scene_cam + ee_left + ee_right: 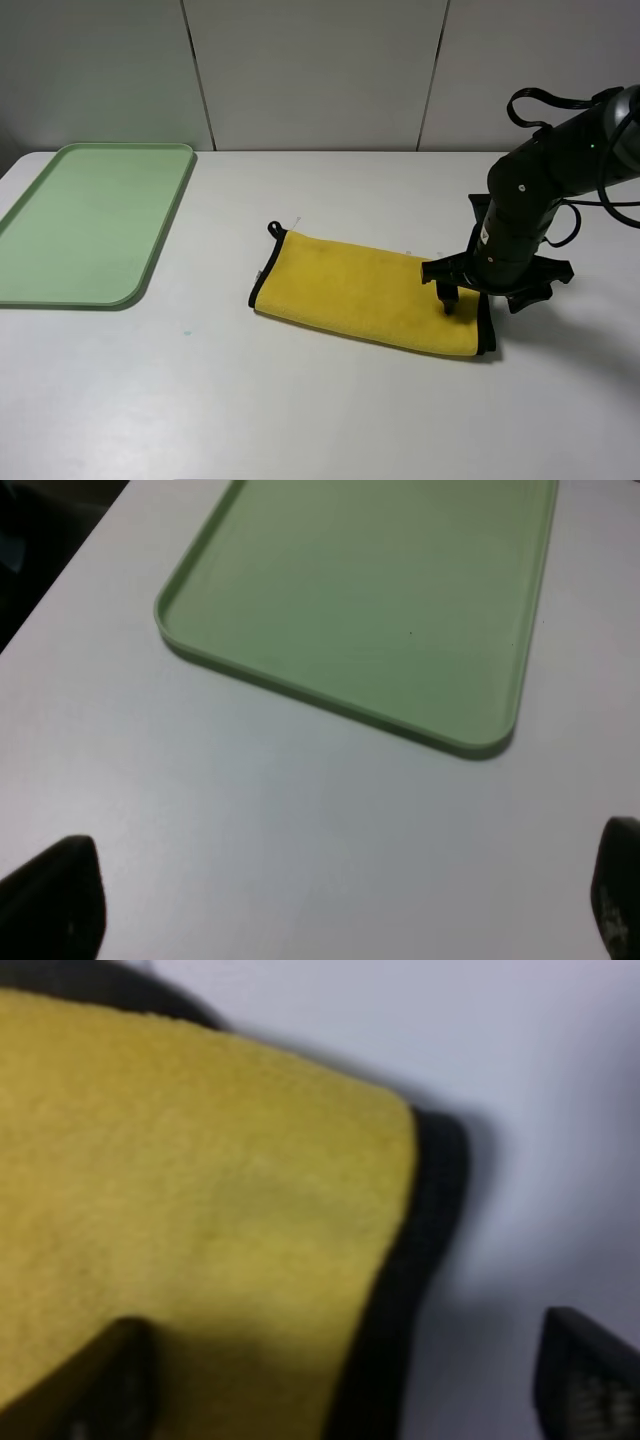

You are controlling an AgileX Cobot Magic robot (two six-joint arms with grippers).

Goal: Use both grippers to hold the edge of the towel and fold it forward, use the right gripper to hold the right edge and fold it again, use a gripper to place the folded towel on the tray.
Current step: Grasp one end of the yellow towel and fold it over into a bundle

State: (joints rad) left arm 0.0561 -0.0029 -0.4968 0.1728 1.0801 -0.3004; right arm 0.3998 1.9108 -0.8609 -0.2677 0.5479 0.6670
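Observation:
The yellow towel lies folded into a long strip on the white table, with its black edge at the right end and a small loop at the far left corner. My right gripper is open and low over the towel's right end. In the right wrist view the towel and its black edge lie between the spread fingers. The pale green tray sits at the far left, empty. My left gripper is open and empty, near the tray, and out of the exterior view.
The white table has a wall of grey panels behind it. The right arm reaches in from the right edge with black cables looping over it.

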